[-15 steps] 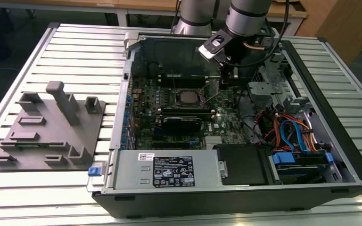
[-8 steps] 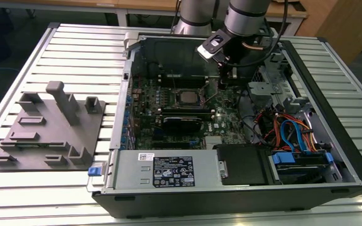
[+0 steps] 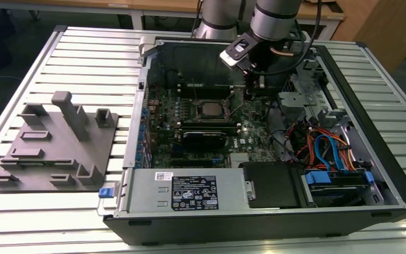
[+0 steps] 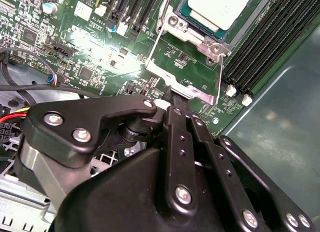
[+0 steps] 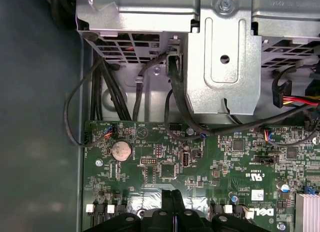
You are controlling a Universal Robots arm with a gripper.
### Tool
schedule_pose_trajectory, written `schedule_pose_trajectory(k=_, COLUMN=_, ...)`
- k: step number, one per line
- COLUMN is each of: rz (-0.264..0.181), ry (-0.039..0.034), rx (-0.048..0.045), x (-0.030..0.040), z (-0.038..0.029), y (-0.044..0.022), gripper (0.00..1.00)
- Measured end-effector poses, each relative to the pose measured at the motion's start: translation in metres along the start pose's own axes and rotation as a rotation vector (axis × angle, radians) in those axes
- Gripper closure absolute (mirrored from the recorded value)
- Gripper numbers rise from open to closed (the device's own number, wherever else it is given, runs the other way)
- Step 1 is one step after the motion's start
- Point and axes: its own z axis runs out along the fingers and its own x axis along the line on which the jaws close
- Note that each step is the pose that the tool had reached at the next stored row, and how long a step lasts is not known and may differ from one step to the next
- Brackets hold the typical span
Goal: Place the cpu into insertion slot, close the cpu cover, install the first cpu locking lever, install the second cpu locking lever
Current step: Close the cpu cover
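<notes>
Pincer (image 4: 173,98), jaws pinched together, noses against the edge of the cpu cover (image 4: 184,85), apparently to press it down. Seated in the insertion slot (image 3: 194,110), the cpu (image 4: 220,7) lies at the pincer's 8 o'clock in the exterior view.

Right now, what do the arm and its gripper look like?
The arm is a silver-grey tube with a black cable looping beside it. The gripper is matte black: flat linked bars joined by silver screws, narrowing to two slim fingers.
</notes>
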Motion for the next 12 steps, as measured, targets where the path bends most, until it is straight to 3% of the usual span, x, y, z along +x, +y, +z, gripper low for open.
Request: schedule_pose_trajectory(k=12, rz=0.000, ry=0.0000, rx=0.0000, x=0.0000, z=0.0001, y=-0.0037, gripper=0.90)
